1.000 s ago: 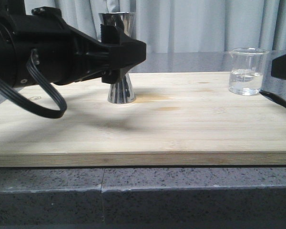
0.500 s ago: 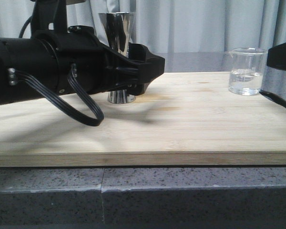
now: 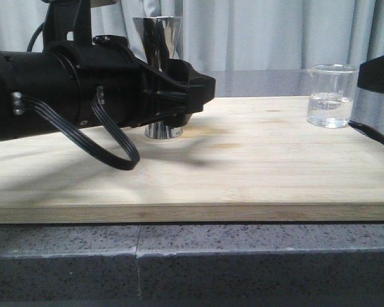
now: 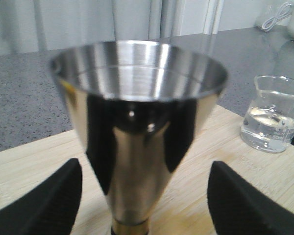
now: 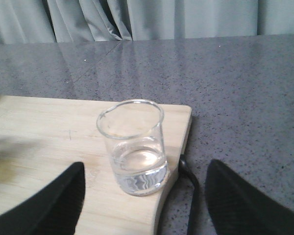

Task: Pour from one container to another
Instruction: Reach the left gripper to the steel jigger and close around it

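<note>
The steel jigger (image 3: 159, 37) stands upright on the wooden board (image 3: 243, 173), left of centre. My left gripper (image 3: 201, 86) reaches in from the left at the height of the jigger's waist. In the left wrist view the jigger (image 4: 137, 127) fills the gap between the two black fingers (image 4: 54, 200), with board showing on both sides; the gripper (image 4: 144, 166) is open but starting to close. The glass beaker (image 3: 333, 96) with clear liquid stands at the board's far right. My right gripper (image 5: 144, 169) is open, and the beaker (image 5: 136, 147) stands just ahead of its spread fingers.
A black cable (image 5: 188, 181) runs along the board's right edge by the beaker. Grey speckled countertop (image 5: 235, 88) surrounds the board, and curtains hang behind. The left arm's body and its cable loop (image 3: 109, 147) cover the board's left part.
The left arm came down and forward to the right, so its fingers now flank the jigger's waist; in the last half second its gripper began to close. The right gripper edged in at the right.
</note>
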Available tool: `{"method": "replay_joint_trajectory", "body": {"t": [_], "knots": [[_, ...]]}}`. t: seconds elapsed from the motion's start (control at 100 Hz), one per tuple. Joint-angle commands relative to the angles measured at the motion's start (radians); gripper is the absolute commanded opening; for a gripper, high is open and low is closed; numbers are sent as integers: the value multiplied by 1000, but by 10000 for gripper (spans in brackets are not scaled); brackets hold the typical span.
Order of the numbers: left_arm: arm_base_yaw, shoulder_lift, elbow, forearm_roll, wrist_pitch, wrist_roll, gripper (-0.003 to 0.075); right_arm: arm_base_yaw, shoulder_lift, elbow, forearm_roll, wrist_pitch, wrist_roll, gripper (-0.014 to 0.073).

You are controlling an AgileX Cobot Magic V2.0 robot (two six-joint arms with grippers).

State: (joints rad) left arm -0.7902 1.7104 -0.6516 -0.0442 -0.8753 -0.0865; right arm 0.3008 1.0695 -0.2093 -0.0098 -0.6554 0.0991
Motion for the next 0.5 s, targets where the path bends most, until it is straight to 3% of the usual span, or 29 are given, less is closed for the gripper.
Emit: {"method": "replay_joint_trajectory", "body": {"t": [0.0, 0.24, 0.49], "knots": [[-6, -32, -27, 0, -70, -10, 375, 3, -4, -23, -14, -84, -8, 468], [-6, -32, -27, 0, -77, -10, 153, 3, -4, -23, -14, -84, -8, 468], [-6, -32, -27, 0, -108, -10, 4, 3, -4, -23, -15, -69, -8, 468]]}}
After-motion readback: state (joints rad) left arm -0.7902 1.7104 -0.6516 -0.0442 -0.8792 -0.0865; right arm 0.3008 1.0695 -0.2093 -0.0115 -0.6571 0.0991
